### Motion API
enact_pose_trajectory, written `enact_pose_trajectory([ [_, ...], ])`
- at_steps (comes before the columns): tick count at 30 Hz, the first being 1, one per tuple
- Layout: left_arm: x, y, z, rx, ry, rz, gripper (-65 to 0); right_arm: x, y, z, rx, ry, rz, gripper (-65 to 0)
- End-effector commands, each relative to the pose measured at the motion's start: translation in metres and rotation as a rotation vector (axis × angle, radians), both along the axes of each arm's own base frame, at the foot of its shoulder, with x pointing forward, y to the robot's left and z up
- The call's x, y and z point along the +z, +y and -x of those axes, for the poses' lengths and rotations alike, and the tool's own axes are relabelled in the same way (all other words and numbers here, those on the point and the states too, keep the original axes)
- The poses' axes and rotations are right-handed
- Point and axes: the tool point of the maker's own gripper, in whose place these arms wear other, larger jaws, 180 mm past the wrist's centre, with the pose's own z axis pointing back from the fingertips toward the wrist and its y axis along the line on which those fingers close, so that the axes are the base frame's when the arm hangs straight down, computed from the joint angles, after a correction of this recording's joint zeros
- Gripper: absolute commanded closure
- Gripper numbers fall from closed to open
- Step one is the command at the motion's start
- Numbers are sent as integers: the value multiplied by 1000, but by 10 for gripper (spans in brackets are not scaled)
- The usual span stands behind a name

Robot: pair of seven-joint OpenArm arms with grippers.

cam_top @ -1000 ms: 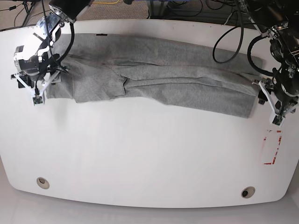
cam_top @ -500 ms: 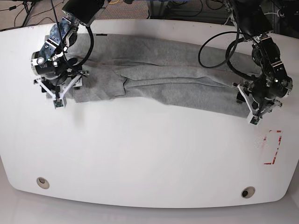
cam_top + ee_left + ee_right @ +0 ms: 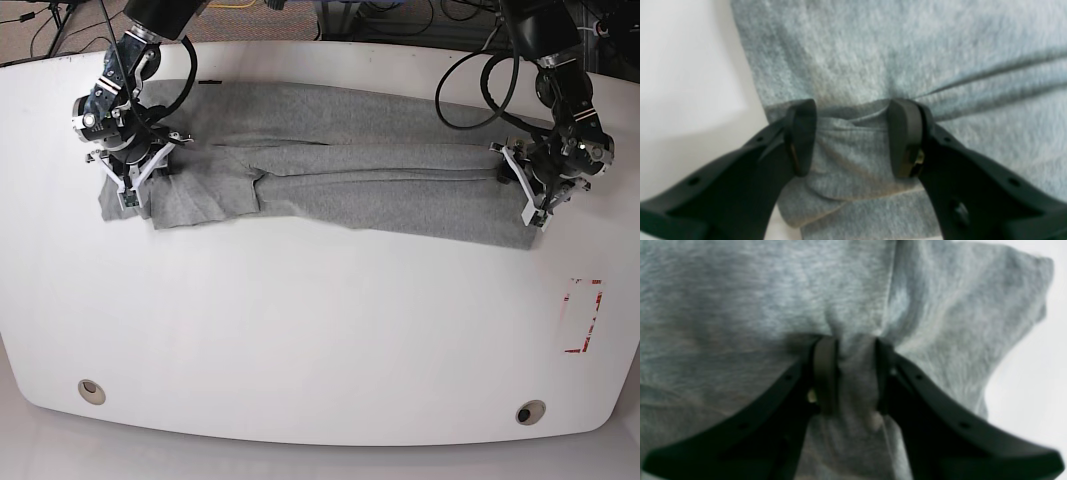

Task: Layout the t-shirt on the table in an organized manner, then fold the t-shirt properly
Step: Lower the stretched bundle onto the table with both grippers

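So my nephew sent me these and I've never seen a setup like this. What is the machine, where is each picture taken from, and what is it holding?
It is a robot with two arms working over a white table. One picture looks down on the whole table from above; the other two come from small cameras mounted at each arm's wrist, looking along its black two-fingered claw.

A grey t-shirt lies stretched across the far part of the table, folded into a long band. A red-outlined mark and two round holes are on the table itself.

In the overhead picture the sides appear swapped. The right gripper is at that picture's left, pinching a bunch of fabric near the sleeve end. The left gripper is at the other end, its fingers apart with a fold of cloth between them, not squeezed.
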Motion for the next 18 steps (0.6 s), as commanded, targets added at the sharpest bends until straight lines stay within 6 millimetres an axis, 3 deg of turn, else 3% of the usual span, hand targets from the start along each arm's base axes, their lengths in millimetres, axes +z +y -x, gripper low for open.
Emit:
enact_pose_trajectory([
  [1, -6, 14, 14, 7, 64, -62, -325, -16, -14, 13, -6, 77, 23, -130],
  [9, -3, 23, 16, 53, 53, -56, -325, -25, -29, -9, -16, 57, -7, -130],
  [18, 11, 26, -2, 54, 26, -68, -325, -9, -39, -23, -16, 12, 27, -130],
])
